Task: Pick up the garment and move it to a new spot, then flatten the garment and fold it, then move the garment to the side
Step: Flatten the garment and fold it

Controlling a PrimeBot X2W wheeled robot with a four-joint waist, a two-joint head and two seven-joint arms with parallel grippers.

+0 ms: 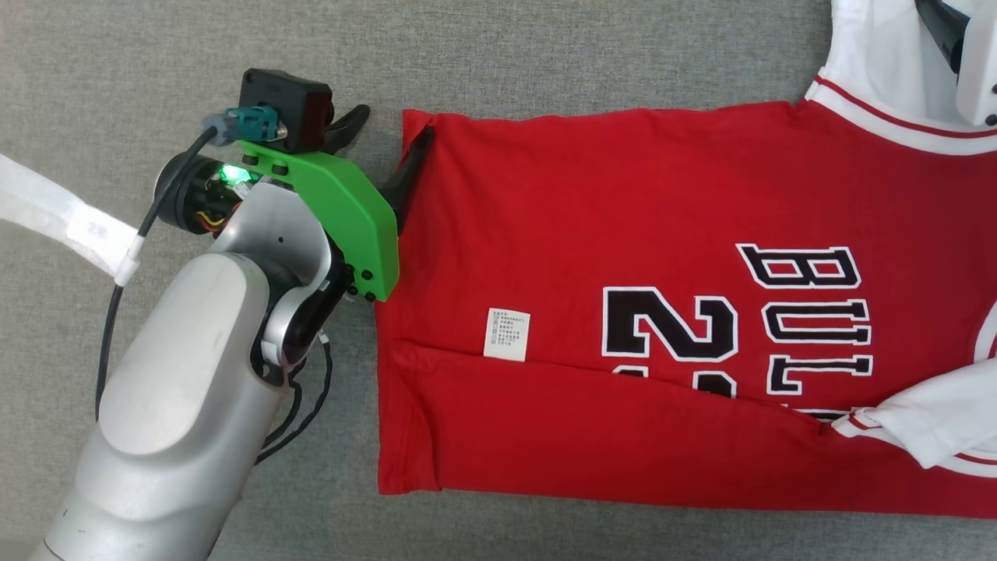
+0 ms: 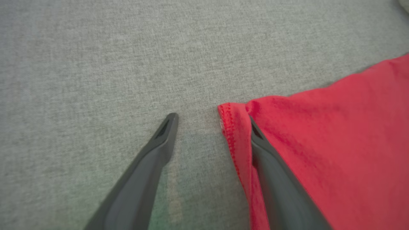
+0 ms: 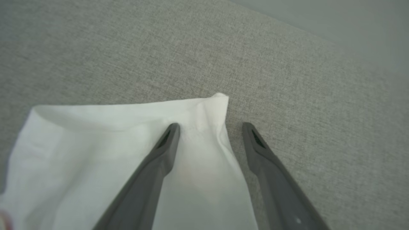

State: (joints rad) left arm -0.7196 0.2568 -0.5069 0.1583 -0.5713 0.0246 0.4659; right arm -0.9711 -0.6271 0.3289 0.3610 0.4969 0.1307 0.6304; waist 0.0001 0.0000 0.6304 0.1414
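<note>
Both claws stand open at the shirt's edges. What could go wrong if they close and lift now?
1. The left claw straddles only the hem corner of the red Bulls shirt; it may pinch a thin edge that could slip out.
2. The right claw sits at the corner of the white sleeve, so its hold may be equally shallow and the lift uneven.

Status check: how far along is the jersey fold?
Done: the red basketball jersey lies flat on the grey fabric surface, its near strip apparently folded over the number. In hand: open left gripper straddles the hem corner, open right gripper straddles the white sleeve edge; neither grips yet. Left: remaining folds, then moving it aside.
</note>
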